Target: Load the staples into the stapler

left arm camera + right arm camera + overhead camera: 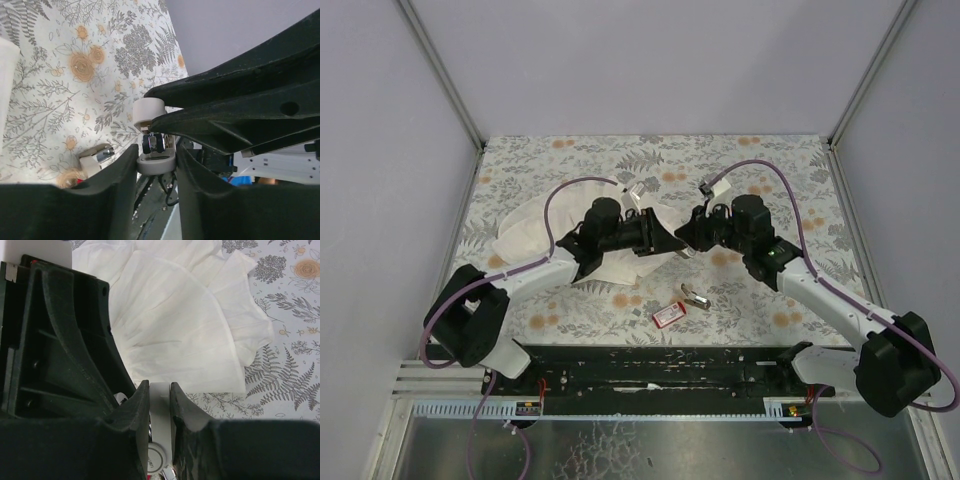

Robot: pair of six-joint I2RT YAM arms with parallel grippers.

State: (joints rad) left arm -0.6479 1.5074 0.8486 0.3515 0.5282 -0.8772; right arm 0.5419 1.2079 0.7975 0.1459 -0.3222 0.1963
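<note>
Top external puts the red staple box (pixel 668 314) and a small silvery item side by side on the table (pixel 770 170), off the white cloth's (pixel 535 235) near-right corner, apart from my claws. My right claw (pixel 159 386) pinches a thin white piece (pixel 160 410). My left claw (pixel 157 152) stands half-closed around a round white piece (pixel 156 165); I cannot tell whether it grips. Only the left wrist view shows shiny metal (pixel 153 143) there.

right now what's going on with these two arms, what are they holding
The two arms meet over the middle of the table. The right gripper is shut on a small pale piece with a silvery bit, and the fingers of the left gripper flank the same piece; whether they grip it is unclear. Stapler or staples, I can't tell. The red box and a small silvery item lie on the table nearer the bases, a white cloth under the left arm.
</note>
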